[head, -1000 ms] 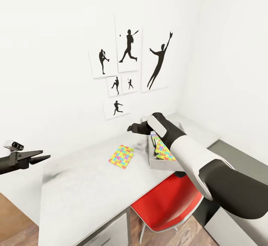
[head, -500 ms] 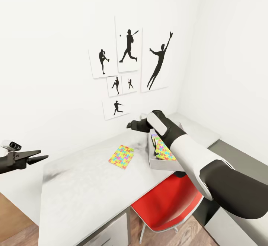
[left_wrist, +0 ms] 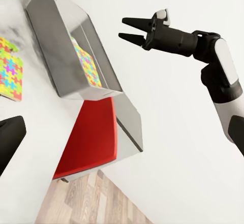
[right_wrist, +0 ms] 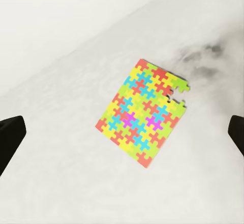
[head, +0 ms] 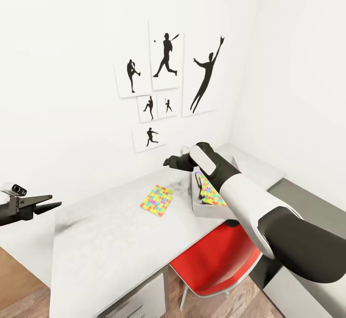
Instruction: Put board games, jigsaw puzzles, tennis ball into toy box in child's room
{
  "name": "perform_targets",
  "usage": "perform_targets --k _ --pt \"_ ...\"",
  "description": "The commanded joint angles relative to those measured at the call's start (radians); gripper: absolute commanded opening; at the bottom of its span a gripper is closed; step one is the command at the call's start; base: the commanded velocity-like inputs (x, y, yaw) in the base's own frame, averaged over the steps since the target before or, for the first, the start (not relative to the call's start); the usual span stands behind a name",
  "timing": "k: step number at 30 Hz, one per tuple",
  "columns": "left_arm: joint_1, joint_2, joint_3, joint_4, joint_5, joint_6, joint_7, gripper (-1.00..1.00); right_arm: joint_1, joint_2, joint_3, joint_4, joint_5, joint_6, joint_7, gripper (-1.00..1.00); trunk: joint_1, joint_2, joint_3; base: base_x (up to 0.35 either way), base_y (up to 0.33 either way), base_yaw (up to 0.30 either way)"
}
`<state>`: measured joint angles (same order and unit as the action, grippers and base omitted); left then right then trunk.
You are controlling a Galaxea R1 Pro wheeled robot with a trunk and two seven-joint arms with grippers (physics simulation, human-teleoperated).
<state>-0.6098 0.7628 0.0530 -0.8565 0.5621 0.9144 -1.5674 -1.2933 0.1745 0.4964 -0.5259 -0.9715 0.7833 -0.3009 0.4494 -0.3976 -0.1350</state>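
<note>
A colourful jigsaw puzzle (head: 157,200) (right_wrist: 145,112) (left_wrist: 9,76) lies flat on the pale table (head: 110,241). To its right stands the grey toy box (head: 201,210) (left_wrist: 56,46), with a second jigsaw puzzle (head: 211,196) (left_wrist: 87,64) inside it. My right gripper (head: 168,162) (left_wrist: 127,30) (right_wrist: 122,135) hangs open and empty above the table, between the toy box's far corner and the loose puzzle, which lies below it. My left gripper (head: 53,202) floats off the table's left end, open and empty. The board games, the tennis ball and the bed are out of view.
A red chair (head: 216,260) (left_wrist: 89,140) is tucked under the table below the toy box. A white drawer cabinet (head: 139,298) sits under the table's near end. Athlete pictures (head: 166,84) hang on the wall behind. A lower dark grey desk (head: 307,212) runs along the right wall.
The right gripper has risen slightly above the table. The left gripper has sunk a little. The camera has shifted slightly, moving the wall pictures up in the view.
</note>
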Motion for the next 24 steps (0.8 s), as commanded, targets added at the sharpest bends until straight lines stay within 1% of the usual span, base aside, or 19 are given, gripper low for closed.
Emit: perform_targets --k 1,5,9,15,21,24 --pt "-0.001 0.000 -0.001 0.000 0.001 0.011 -0.003 1.00 -0.001 0.000 0.003 0.000 -0.010 0.001 -0.010 1.00 0.001 -0.002 -0.004 0.000 0.000 0.000" --pt "-0.001 0.001 0.000 0.001 0.002 0.011 -0.003 1.00 -0.001 0.000 0.002 0.002 -0.009 0.000 -0.012 1.00 0.001 -0.002 -0.010 0.000 0.000 0.000" --pt "-0.001 0.011 0.000 0.009 0.004 0.011 -0.003 1.00 -0.001 0.000 0.002 0.003 -0.010 -0.003 -0.012 1.00 0.001 -0.002 -0.017 0.000 0.006 0.000" --pt "-0.001 0.018 0.001 0.032 0.007 0.009 -0.003 1.00 -0.001 0.000 0.002 0.004 -0.009 -0.002 -0.013 1.00 0.001 -0.002 -0.027 0.000 0.105 0.000" --pt "-0.001 0.020 0.001 0.037 0.007 0.008 -0.003 1.00 -0.001 0.000 0.002 0.004 -0.010 -0.003 -0.013 1.00 0.001 -0.002 -0.037 0.000 0.030 0.000" --pt "-0.001 0.022 0.001 0.037 0.008 -0.006 -0.003 1.00 -0.001 0.000 0.002 0.004 -0.010 -0.005 -0.014 1.00 0.001 -0.002 -0.042 0.000 0.082 0.000"
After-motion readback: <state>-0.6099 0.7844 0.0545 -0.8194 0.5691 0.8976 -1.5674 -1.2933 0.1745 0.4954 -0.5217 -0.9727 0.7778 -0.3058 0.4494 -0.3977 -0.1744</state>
